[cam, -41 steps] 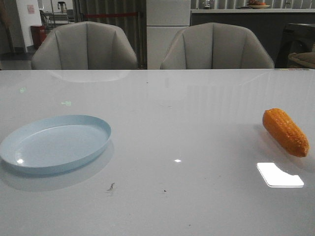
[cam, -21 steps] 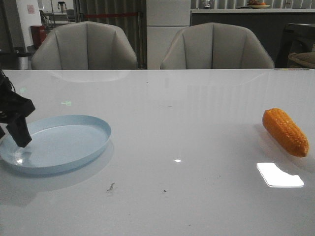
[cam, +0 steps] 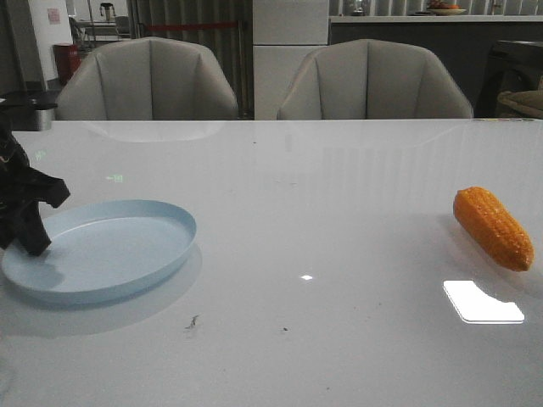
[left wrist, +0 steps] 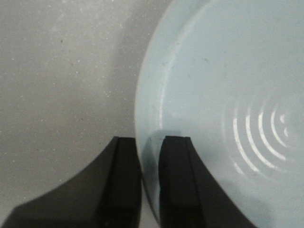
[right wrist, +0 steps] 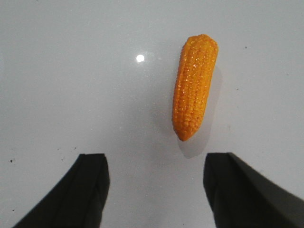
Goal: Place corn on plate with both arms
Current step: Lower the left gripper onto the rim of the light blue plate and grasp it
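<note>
The pale blue plate [cam: 110, 250] lies on the left of the white table. My left gripper [cam: 34, 242] is at the plate's left rim. In the left wrist view my left gripper [left wrist: 151, 142] is closing on the rim of the plate [left wrist: 213, 95], one finger inside and one outside. The orange corn [cam: 493, 227] lies on the table at the far right. In the right wrist view the corn [right wrist: 194, 85] lies just beyond my right gripper [right wrist: 156, 161], which is open, empty and above the table. The right gripper does not show in the front view.
Two grey chairs [cam: 148, 80] stand behind the table's far edge. A bright light patch [cam: 482, 303] lies on the table near the corn. A small dark speck [cam: 192, 322] lies in front of the plate.
My left gripper came in from the left and settled on the plate's left rim. The plate has shifted slightly to the right. The corn has not moved.
</note>
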Controlling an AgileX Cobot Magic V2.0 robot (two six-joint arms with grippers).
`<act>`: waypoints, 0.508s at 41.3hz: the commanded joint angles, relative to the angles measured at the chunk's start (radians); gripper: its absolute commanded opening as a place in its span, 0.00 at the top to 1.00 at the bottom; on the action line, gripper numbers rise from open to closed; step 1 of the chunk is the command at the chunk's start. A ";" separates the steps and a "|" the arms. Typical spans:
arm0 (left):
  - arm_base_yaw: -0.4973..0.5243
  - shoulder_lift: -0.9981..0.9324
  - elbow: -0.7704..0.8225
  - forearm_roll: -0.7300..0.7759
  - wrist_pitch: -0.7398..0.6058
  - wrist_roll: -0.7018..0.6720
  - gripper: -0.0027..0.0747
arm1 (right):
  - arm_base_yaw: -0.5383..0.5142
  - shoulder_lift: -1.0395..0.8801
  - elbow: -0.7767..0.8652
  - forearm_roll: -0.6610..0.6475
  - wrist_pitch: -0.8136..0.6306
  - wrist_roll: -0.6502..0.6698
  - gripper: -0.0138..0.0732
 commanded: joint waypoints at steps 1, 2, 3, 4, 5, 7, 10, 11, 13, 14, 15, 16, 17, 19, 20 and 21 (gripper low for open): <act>-0.005 -0.025 -0.015 0.004 0.004 -0.004 0.86 | 0.002 -0.011 -0.035 0.019 -0.044 -0.002 0.22; -0.005 -0.025 -0.015 0.004 0.004 -0.005 0.85 | 0.002 -0.011 -0.035 0.019 -0.044 -0.002 0.22; -0.005 -0.025 -0.015 0.004 0.004 -0.008 0.85 | 0.002 -0.011 -0.035 0.019 -0.044 -0.002 0.22; -0.005 -0.025 -0.015 0.004 0.004 -0.014 0.85 | 0.002 -0.011 -0.035 0.019 -0.043 -0.002 0.22; -0.005 -0.025 -0.015 0.004 0.004 -0.021 0.85 | 0.002 -0.011 -0.035 0.019 -0.042 -0.002 0.22; -0.005 -0.025 -0.015 0.004 0.005 -0.024 0.85 | 0.002 -0.011 -0.035 0.019 -0.041 -0.002 0.22; -0.003 -0.025 -0.015 0.004 0.015 -0.024 0.85 | 0.002 -0.011 -0.035 0.019 -0.040 -0.002 0.22; -0.003 -0.025 -0.015 0.004 0.020 -0.025 0.85 | 0.002 -0.011 -0.035 0.019 -0.040 -0.002 0.22; -0.003 -0.028 -0.015 0.004 0.033 -0.027 0.85 | 0.002 -0.011 -0.035 0.019 -0.040 -0.002 0.22; -0.003 -0.029 -0.015 0.004 0.037 -0.029 0.85 | 0.002 -0.011 -0.035 0.019 -0.040 -0.002 0.22; -0.003 -0.029 -0.015 0.004 0.044 -0.031 0.85 | 0.002 -0.011 -0.035 0.019 -0.040 -0.002 0.22; -0.003 -0.034 -0.015 0.004 0.049 -0.031 0.85 | 0.002 -0.011 -0.035 0.019 -0.040 -0.002 0.22; -0.003 -0.036 -0.015 0.004 0.050 -0.031 0.85 | 0.002 -0.011 -0.035 0.019 -0.040 -0.002 0.22; -0.003 -0.046 -0.015 0.004 0.053 -0.031 0.85 | 0.002 -0.011 -0.035 0.019 -0.040 -0.002 0.22; -0.003 -0.048 -0.015 0.004 0.053 -0.031 0.85 | 0.002 -0.011 -0.035 0.019 -0.040 -0.002 0.22; -0.003 -0.056 -0.015 0.004 0.053 -0.031 0.85 | 0.002 -0.011 -0.035 0.019 -0.040 -0.002 0.22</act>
